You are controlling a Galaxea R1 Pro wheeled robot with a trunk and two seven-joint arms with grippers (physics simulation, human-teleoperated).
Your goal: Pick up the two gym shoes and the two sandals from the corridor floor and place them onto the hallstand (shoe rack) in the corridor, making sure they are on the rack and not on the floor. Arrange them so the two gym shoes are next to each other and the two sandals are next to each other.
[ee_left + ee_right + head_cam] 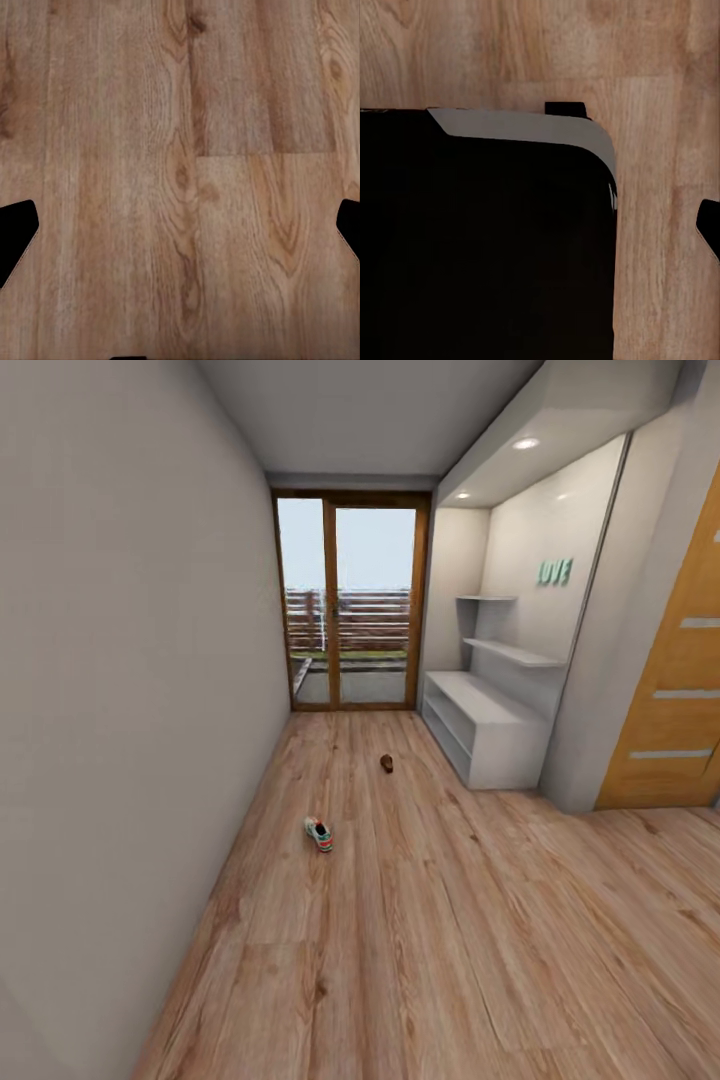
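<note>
One gym shoe (319, 834), white with green stripes and red patches, lies on the corridor floor (450, 940) left of the middle. Farther off lies a small brown sandal (386, 763), closer to the hallstand (480, 730), whose light grey low bench and staggered shelves stand against the right wall. In the left wrist view my left gripper (180, 234) hangs open over bare planks, its black fingertips (16, 238) at the frame's edges. My right gripper (540, 232) looks open too, with one fingertip (709, 225) at the frame's edge, above the robot's black base (480, 240).
A glazed wooden door (350, 605) closes the corridor's far end. A plain wall (130, 690) runs along the left. An orange-brown door (675, 710) stands right of the hallstand. Wide floor lies between me and the shoes.
</note>
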